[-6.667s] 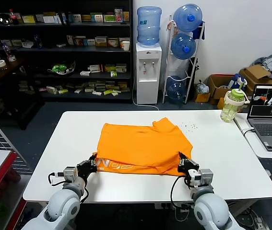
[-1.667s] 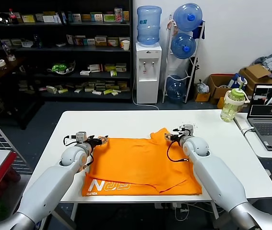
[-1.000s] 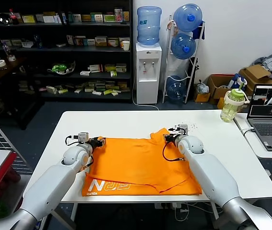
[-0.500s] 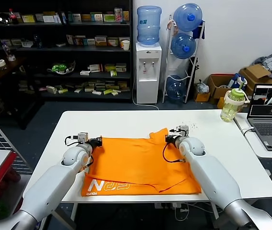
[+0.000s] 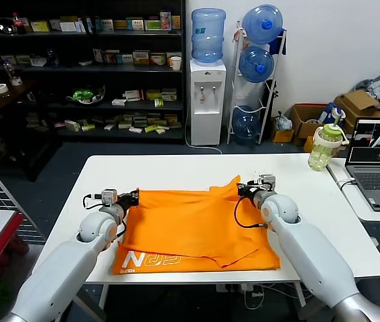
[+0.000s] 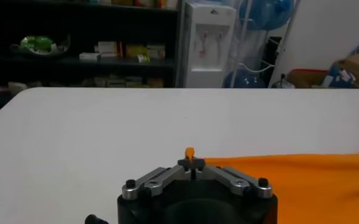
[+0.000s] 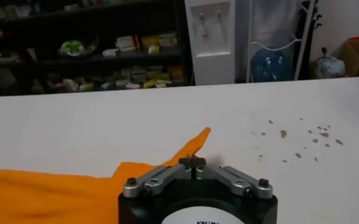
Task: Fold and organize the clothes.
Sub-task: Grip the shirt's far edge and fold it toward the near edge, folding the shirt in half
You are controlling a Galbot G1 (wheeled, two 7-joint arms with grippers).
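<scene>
1. Head view: your orange T-shirt [image 5: 200,228] lies mid-table [image 5: 324,221], lettering at its 7 o'clock. The left gripper [image 5: 133,196] pinches its far-left corner, the right gripper [image 5: 242,189] its far-right corner. A green bottle [image 5: 325,147] and laptop [image 5: 376,161] stand at 2 o'clock, side by side.
2. Left wrist view: fingers closed on an orange tip [image 6: 190,151].
3. Right wrist view: fingers closed on the shirt [image 7: 57,195]; crumbs [image 7: 301,143] lie nearby.

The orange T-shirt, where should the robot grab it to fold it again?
Probably the near hem of the orange T-shirt, at its two corners by the white lettering, coming from the robot's side. That edge lies flat and free at the table's front. The left gripper and right gripper pinch the far edge now.
</scene>
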